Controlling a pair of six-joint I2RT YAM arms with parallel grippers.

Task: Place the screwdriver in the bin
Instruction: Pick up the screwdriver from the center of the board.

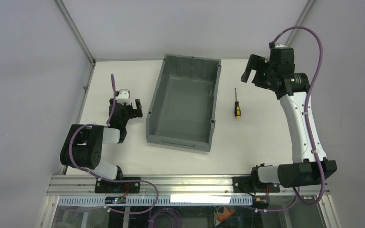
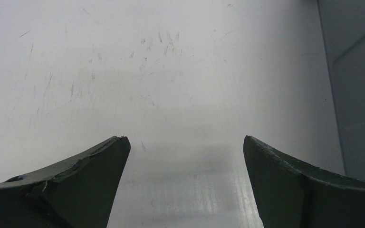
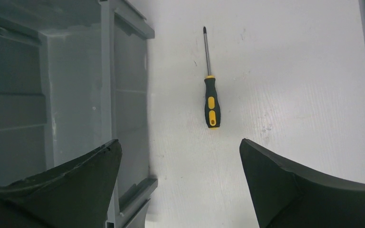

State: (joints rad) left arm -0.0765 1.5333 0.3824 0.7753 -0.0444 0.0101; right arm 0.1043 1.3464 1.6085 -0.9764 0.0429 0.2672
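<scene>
Screwdriver [image 1: 237,109] lies on open table [image 1: 261,140] beside bin [image 1: 216,90] — clear of its rim — left hand [image 1: 126,110], right hand [image 1: 254,75] spread.

Pretty clearly a robotics lab cell: a scuffed white table [image 1: 256,147] boxed in by plain grey panels [image 1: 24,71] on aluminium framing [image 1: 76,31]. Left arm [image 1: 105,136] and right arm [image 1: 300,118] are bolted to a rail [image 1: 190,179] along the table's near edge, purple cables [image 1: 322,53] looping off them.

Small screwdriver, yellow-and-black handle, thin silver metal shaft [image 1: 236,106], lying flat on the table just right of the bin; large grey plastic rectangular bin [image 1: 157,99], upright, empty.
</scene>
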